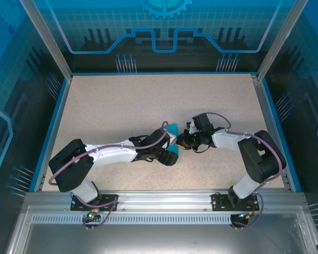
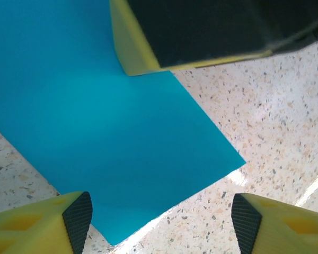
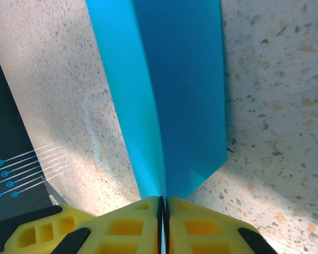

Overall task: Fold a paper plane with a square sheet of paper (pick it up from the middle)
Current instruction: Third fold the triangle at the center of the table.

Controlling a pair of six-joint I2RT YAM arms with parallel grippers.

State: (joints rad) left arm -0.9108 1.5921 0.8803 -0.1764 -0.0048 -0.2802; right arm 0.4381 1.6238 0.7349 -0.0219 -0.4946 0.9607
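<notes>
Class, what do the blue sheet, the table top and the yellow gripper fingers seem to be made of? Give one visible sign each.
The blue sheet looks like thin matte paper: it holds a sharp fold. The table top is speckled beige, perhaps stone-look laminate or composite, slightly glossy where light streaks. The yellow fingers seem hard moulded plastic, dull, with square hollows.

1. Right gripper (image 3: 163,203), yellow fingers pressed tight together, pinches the sheet of paper (image 3: 185,90) at its near edge.
2. It's bent along a crease, lighter left, darker right.
3. Speckled table (image 3: 275,106) beneath.
</notes>
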